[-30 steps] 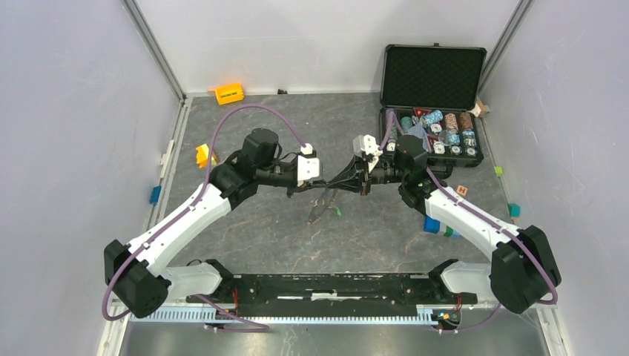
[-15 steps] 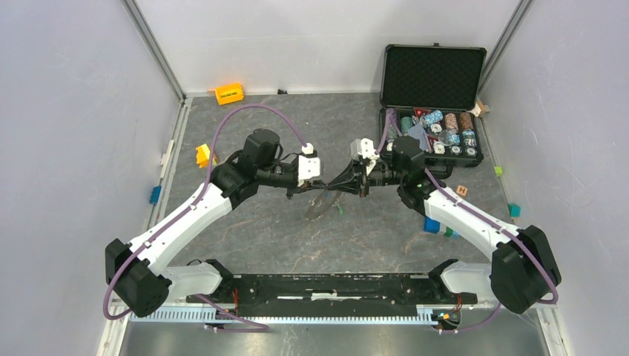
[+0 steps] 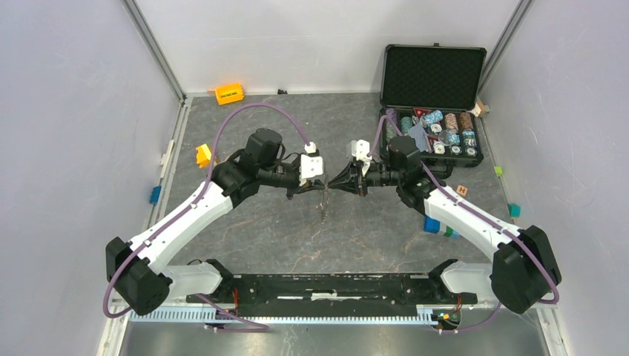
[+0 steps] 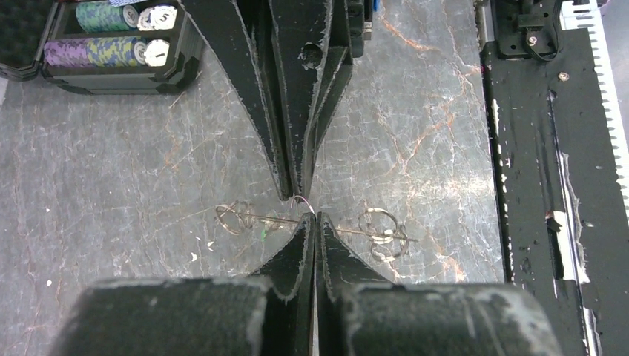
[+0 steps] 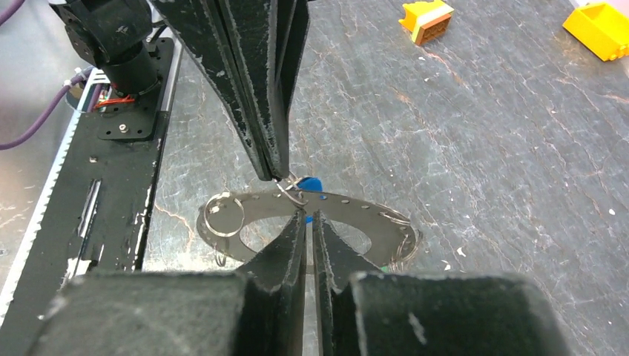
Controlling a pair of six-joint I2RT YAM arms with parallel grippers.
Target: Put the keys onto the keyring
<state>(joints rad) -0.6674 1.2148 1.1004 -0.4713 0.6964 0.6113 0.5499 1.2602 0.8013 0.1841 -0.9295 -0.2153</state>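
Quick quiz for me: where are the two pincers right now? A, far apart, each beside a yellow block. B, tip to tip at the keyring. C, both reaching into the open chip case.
B: the overhead view shows the left pincer and right pincer meeting tip to tip, with the keyring edge-on just below them.

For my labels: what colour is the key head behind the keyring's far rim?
The key head is blue, seen best in the right wrist view.
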